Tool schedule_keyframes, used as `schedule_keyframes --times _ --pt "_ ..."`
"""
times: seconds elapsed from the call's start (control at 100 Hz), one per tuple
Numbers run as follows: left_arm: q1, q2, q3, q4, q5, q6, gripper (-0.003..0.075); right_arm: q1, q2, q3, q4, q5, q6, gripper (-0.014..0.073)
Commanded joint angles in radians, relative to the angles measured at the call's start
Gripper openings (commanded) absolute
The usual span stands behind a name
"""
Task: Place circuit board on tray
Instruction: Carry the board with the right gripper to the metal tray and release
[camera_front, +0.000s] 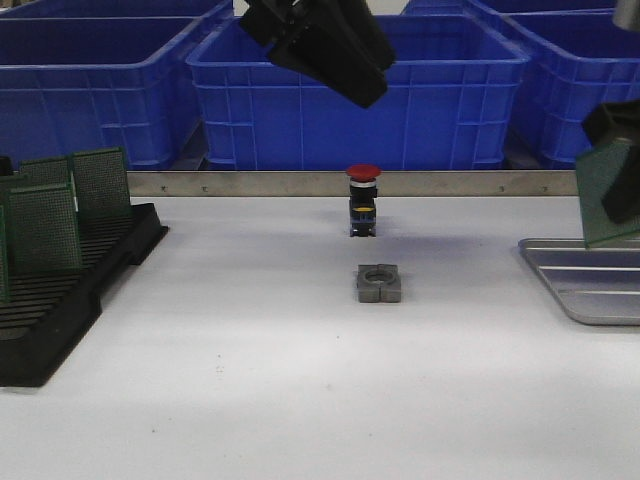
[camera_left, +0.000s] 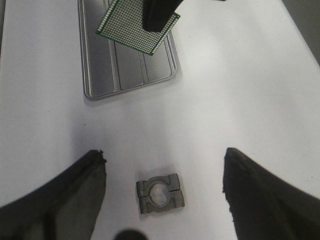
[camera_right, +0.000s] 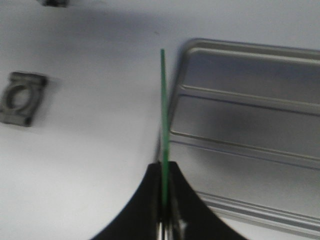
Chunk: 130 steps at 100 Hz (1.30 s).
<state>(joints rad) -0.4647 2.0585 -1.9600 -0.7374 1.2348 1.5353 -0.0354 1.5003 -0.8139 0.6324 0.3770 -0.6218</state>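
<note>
Right hand (camera_right: 164, 220) clamped on green perforated circuit board (camera_right: 163, 125), above left edge of ribbed silver-grey metal tray (camera_front: 590, 285).
Left hand (camera_left: 162, 185) fingers apart, raised over white surface (camera_front: 250, 380).

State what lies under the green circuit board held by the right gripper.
Under the circuit board held in the right gripper lies the tray, its ribbed floor bare; the board covers part of the floor.
</note>
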Motion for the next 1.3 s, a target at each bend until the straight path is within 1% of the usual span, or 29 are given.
schedule_keyframes --times 0.0,0.19,0.24,0.29,0.31,0.32,0.33,0.34,0.36,0.37,0.38,0.39,0.4,0.41,0.43,0.44,0.48,0.51,0.65,0.72,0.87,1.01,1.06,1.16,1.29 --pt "0.001 -0.065 -0.027 -0.063 0.024 -0.009 0.0473 -0.045 0.041 -0.042 0.033 -0.03 0.0 -0.007" --pt "0.001 -0.065 -0.027 -0.063 0.024 -0.009 0.0473 -0.064 0.195 -0.13 0.034 0.015 0.0 -0.0067" --pt "0.001 -0.065 -0.027 -0.063 0.025 -0.009 0.0473 -0.064 0.221 -0.151 0.032 0.036 0.0 -0.0036" --pt "0.001 -0.065 -0.027 -0.063 0.025 -0.009 0.0473 -0.067 0.239 -0.168 0.026 0.059 0.0 0.0051" --pt "0.001 -0.065 -0.027 -0.063 0.025 -0.009 0.0473 -0.07 0.243 -0.173 0.023 0.068 0.0 0.0108" --pt "0.001 -0.065 -0.027 -0.063 0.025 -0.009 0.0473 -0.072 0.244 -0.174 0.022 0.071 0.0 0.015" --pt "0.001 -0.065 -0.027 -0.063 0.025 -0.009 0.0473 -0.072 0.244 -0.175 0.021 0.074 0.0 0.0174" --pt "0.001 -0.065 -0.027 -0.063 0.025 -0.009 0.0473 -0.073 0.244 -0.178 0.02 0.076 0.0 0.0222" --pt "0.001 -0.065 -0.027 -0.063 0.025 -0.009 0.0473 -0.076 0.244 -0.18 0.018 0.082 0.0 0.0272" --pt "0.001 -0.065 -0.027 -0.063 0.025 -0.009 0.0473 -0.079 0.244 -0.18 0.017 0.082 0.0 0.0323" --pt "0.001 -0.065 -0.027 -0.063 0.025 -0.009 0.0473 -0.08 0.243 -0.181 0.016 0.084 0.0 0.0349" --pt "0.001 -0.065 -0.027 -0.063 0.025 -0.009 0.0473 -0.083 0.242 -0.181 0.016 0.084 0.0 0.0401" --pt "0.001 -0.065 -0.027 -0.063 0.025 -0.009 0.0473 -0.084 0.239 -0.181 0.015 0.084 0.0 0.0426" --pt "0.001 -0.065 -0.027 -0.063 0.025 -0.009 0.0473 -0.086 0.238 -0.181 0.015 0.084 0.0 0.0475" --pt "0.003 -0.065 -0.027 -0.063 0.025 -0.009 0.0473 -0.09 0.235 -0.182 0.015 0.084 0.0 0.0519" --pt "0.003 -0.065 -0.027 -0.063 0.025 -0.009 0.0473 -0.093 0.235 -0.182 0.015 0.084 0.0 0.0559" --pt "0.003 -0.065 -0.027 -0.063 0.025 -0.009 0.0473 -0.102 0.226 -0.182 0.015 0.084 0.001 0.0643" --pt "0.003 -0.065 -0.027 -0.063 0.025 -0.009 0.0473 -0.112 0.221 -0.182 0.015 0.084 0.001 0.0666" --pt "0.012 -0.065 -0.027 -0.063 0.025 -0.009 0.0473 -0.153 0.179 -0.182 0.015 0.098 0.001 0.0598" --pt "0.02 -0.067 -0.027 -0.063 0.025 -0.009 0.0473 -0.168 0.152 -0.182 0.013 0.117 0.001 0.0592" --pt "0.045 -0.08 -0.03 -0.044 0.041 -0.043 0.0473 -0.17 0.087 -0.181 0.009 0.135 0.001 0.0592" --pt "0.087 -0.122 -0.031 0.029 0.04 -0.08 0.0472 -0.167 0.022 -0.181 0.011 0.135 0.001 0.0592" --pt "0.108 -0.14 -0.031 0.077 0.04 -0.098 0.0472 -0.167 0.002 -0.181 0.011 0.13 -0.001 0.0592" --pt "0.147 -0.169 -0.031 0.176 0.04 -0.168 0.0472 -0.167 -0.028 -0.181 0.011 0.13 -0.001 0.0592" --pt "0.2 -0.182 -0.029 0.237 0.04 -0.229 0.0472 -0.167 -0.046 -0.181 0.011 0.13 -0.001 0.0592"
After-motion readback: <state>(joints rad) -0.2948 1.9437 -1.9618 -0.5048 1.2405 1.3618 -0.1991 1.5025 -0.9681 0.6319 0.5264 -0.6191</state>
